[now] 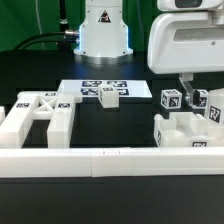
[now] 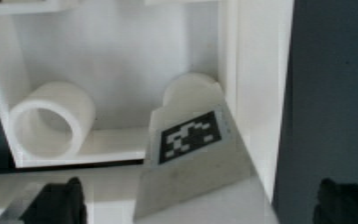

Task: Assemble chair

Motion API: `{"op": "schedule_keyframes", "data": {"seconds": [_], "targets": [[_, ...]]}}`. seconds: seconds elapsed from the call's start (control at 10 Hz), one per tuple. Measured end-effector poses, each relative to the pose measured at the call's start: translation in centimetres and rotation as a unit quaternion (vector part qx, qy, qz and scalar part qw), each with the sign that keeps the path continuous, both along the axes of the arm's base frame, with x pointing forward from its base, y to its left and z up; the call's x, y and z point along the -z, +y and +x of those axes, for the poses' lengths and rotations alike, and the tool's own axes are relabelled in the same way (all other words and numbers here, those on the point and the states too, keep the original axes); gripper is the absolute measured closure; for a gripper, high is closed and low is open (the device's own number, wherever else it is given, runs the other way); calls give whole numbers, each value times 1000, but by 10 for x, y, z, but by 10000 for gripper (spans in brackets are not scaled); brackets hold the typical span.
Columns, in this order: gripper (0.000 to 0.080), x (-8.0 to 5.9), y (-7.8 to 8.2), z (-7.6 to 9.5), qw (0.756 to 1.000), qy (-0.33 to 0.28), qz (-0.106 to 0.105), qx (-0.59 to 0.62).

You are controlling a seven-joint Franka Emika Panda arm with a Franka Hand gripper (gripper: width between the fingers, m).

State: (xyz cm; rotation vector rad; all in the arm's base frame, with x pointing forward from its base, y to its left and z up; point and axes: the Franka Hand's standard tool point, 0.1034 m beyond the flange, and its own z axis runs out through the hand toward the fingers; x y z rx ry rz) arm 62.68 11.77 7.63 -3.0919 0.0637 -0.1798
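The chair is in loose white tagged parts. A ladder-like frame (image 1: 40, 115) lies at the exterior view's left. A small tagged block (image 1: 108, 97) sits just in front of the marker board (image 1: 85, 88). At the right is a cluster of parts (image 1: 185, 130) with tagged blocks (image 1: 172, 100). My gripper (image 1: 192, 97) hangs over this cluster. In the wrist view my gripper (image 2: 197, 203) is open. Its dark fingers (image 2: 51, 200) stand well apart on either side of a tagged wedge-like part (image 2: 194, 140), with gaps on both sides. Behind it a hollow white cylinder (image 2: 51, 120) lies in a recessed panel (image 2: 105, 40).
A long plain white rail (image 1: 110, 160) runs along the front of the black table. The robot base (image 1: 103, 30) stands at the back centre. Another tagged block (image 1: 214, 106) sits at the far right edge.
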Motion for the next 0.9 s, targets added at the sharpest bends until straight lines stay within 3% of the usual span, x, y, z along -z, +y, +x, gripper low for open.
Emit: {"op": "schedule_keyframes", "data": {"seconds": [0.2, 0.4, 0.5, 0.6, 0.9], "targets": [[151, 0, 1, 0, 998, -3, -14, -68], [151, 0, 0, 0, 998, -3, -14, -67], [264, 0, 0, 0, 998, -3, -12, -58], [469, 0, 0, 0, 999, -2, -11, -49], [515, 1, 1, -1, 1000, 1, -2, 10]]}}
